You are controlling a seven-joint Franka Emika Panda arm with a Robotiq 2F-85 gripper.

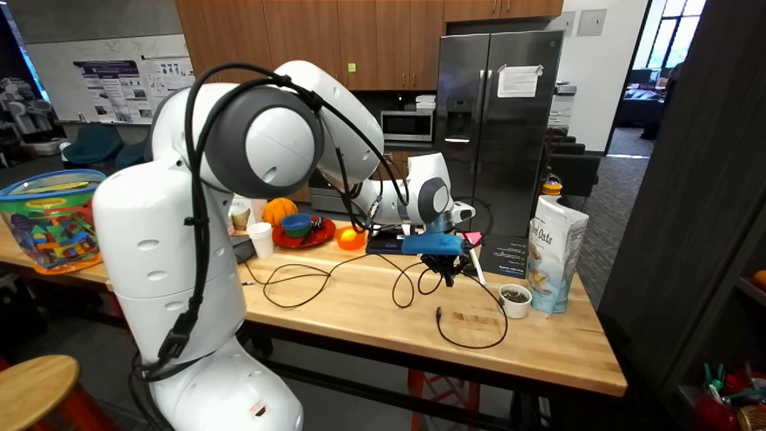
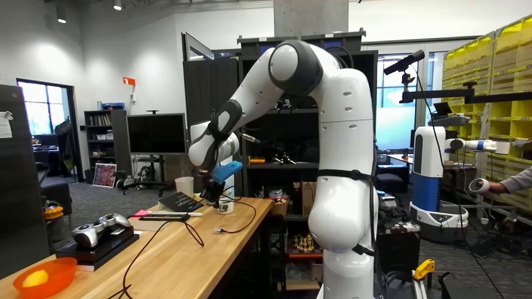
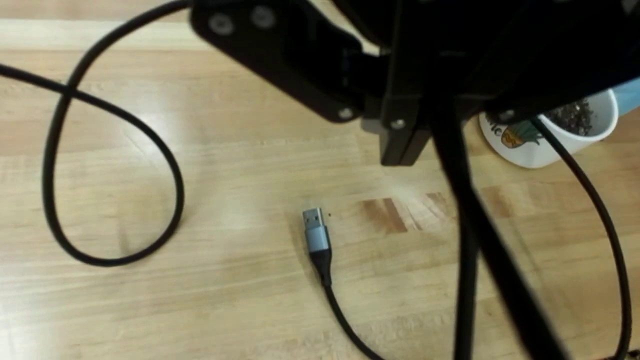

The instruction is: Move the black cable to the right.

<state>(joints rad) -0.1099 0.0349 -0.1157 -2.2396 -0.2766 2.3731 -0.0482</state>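
Wooden tabletop [image 3: 215, 310], black cable [image 3: 180, 194] curving on either side, closed gripper [image 3: 404, 154] between

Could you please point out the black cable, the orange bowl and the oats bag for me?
Black cable [image 3: 317, 240]: wrist view, on its metal plug.
Orange bowl [image 2: 62, 273]: in an exterior view, on its wall.
Oats bag [image 1: 554, 257]: in an exterior view, on its printed face.

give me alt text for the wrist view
A black cable loops across a wooden table, its USB plug lying near the centre. The closed end effector hangs at the top; whether it grips the cable is unclear. A white cup of dark bits stands upper right.
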